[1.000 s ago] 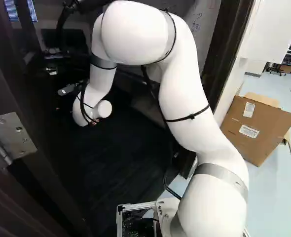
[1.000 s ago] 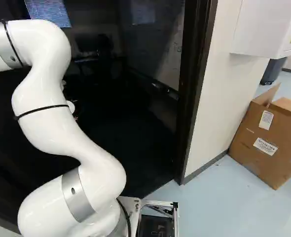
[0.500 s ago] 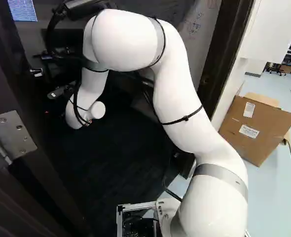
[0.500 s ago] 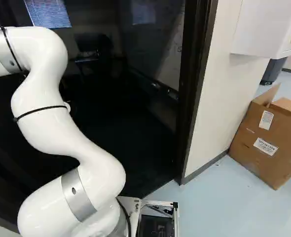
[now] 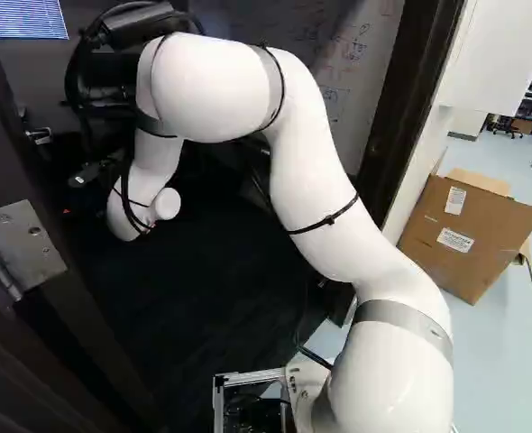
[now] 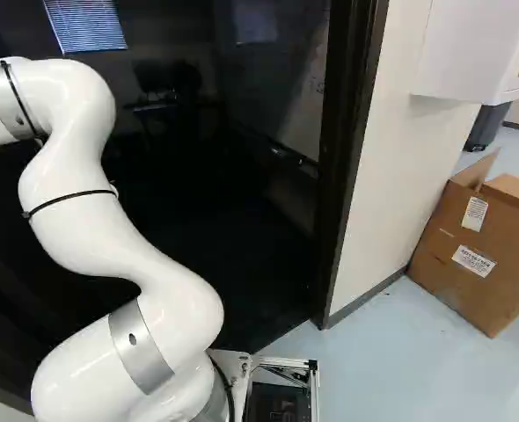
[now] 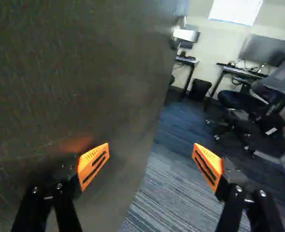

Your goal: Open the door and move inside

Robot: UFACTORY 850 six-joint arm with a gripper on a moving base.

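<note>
The dark door (image 7: pixel 84 72) stands swung inward, its broad face close beside one finger in the wrist view, with a blurred orange reflection on it. At the left of the left base view is its metal hinge (image 5: pixel 21 251). A dim part of my gripper (image 5: pixel 84 175) shows beyond the white wrist; its fingertips cannot be made out there. In the wrist view my gripper (image 7: pixel 151 157) is wide open, nothing held between its orange pads. Whether the nearer finger touches the door, I cannot tell. A silver door handle is visible at the door's far edge in the left base view.
Past the door edge are carpet (image 7: pixel 157 193), an office chair (image 7: pixel 251 101), desks and a bin (image 7: pixel 199 89). The dark door frame (image 6: pixel 352 158) rises right of the arm, beside a pale wall (image 6: pixel 391 176). A cardboard box (image 6: pixel 479 242) sits on the floor beyond that wall.
The arm's upper part and wrist have shifted leftward in the left base view, and its elbow has sunk a little. Frame, hinge and box hold their places, so the base has not moved.
</note>
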